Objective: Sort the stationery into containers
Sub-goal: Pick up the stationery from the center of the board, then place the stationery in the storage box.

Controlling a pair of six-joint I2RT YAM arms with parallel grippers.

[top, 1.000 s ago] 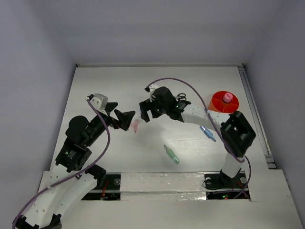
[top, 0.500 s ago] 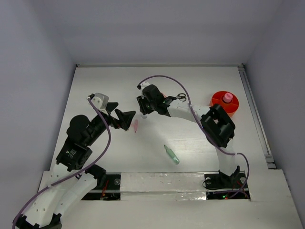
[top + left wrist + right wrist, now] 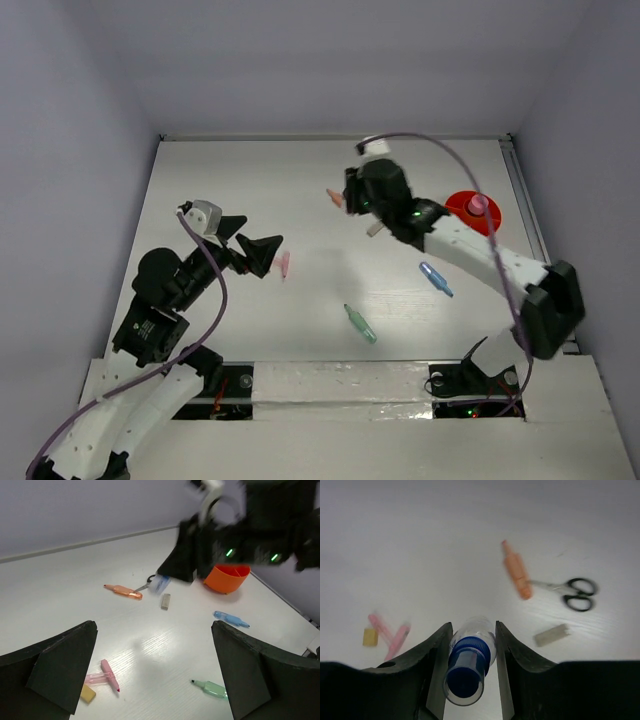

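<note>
One bottle (image 3: 466, 672) sits pinched tight in the right gripper (image 3: 471, 630), which has swung from mid-frame up toward the orange bowl (image 3: 458, 207) at upper right, so drop-off looks close.

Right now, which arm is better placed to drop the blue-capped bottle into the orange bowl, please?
Right: the right end effector is shut on the clear blue-capped bottle, nearer the round orange bowl; the left end effector is open and farther.

White tbl (image 3: 250, 170) w/ grey walls (image 3: 70, 120) (tape strip (image 3: 340, 383) at near edge)
</note>
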